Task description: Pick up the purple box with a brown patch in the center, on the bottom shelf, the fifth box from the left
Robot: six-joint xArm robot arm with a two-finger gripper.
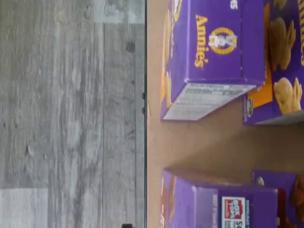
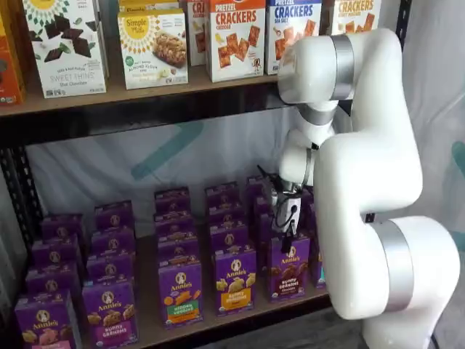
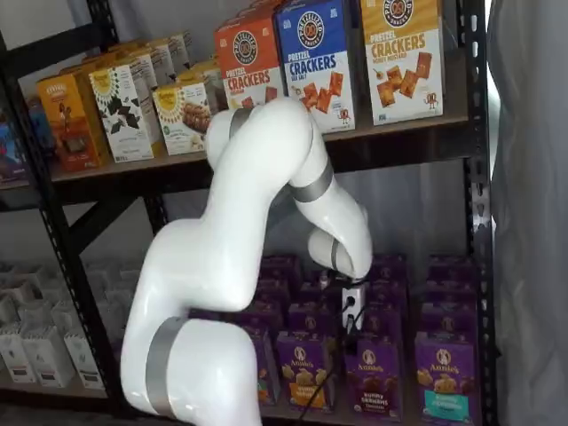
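Purple target: the purple box (image 2: pixel 289 267) with brown crackers stands at the front of the bottom shelf (image 2: pixel 240 321), just under the hand (image 2: pixel 285 231)
Hand: fingers hardly show (jaws spread wide, nothing held)
Risk: neighbours stand just beside it; a finger may snag the yellow-band box (image 2: pixel 235 279) or tip the target backwards
Front row count: six purple boxes in a shelf view
Arm count: one
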